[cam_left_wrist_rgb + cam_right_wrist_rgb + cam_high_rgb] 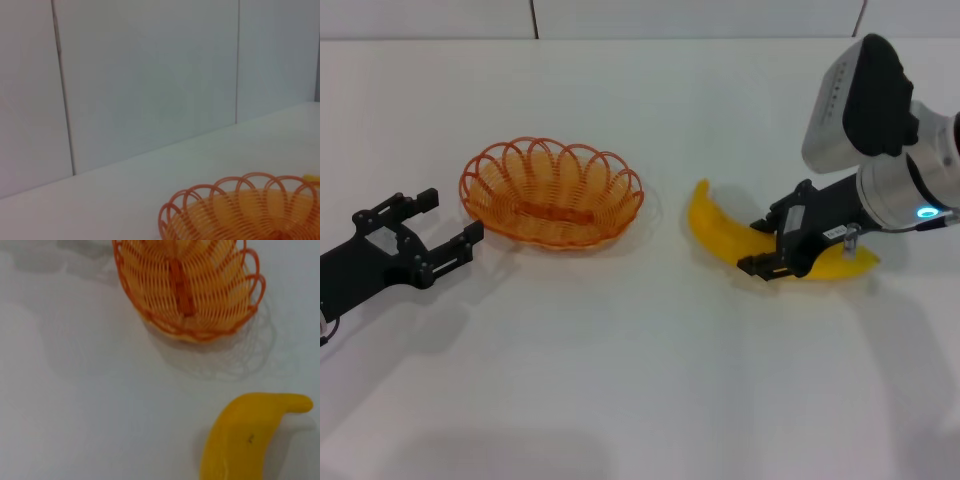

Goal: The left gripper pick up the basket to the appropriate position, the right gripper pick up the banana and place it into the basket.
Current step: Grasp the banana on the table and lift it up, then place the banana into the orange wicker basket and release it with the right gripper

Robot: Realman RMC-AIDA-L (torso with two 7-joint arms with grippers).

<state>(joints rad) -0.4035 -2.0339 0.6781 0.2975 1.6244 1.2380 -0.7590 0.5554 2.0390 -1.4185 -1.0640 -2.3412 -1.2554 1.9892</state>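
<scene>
Head view is showing your right hand [772, 266] lying low over the banana [712, 228], fingers apart astride its middle; settle squarely before closing. Your left hand [435, 225] is waiting open, level beside the basket [552, 192], which is sitting empty on the table [640, 390], left of the banana.

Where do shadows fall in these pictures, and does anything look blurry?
Head view: soft grey shadows lie on the table under both arms. Right wrist view: the basket casts a faint looped shadow toward the banana, whose edges look soft. Left wrist view: basket rim slightly blurred, wall evenly lit.
</scene>
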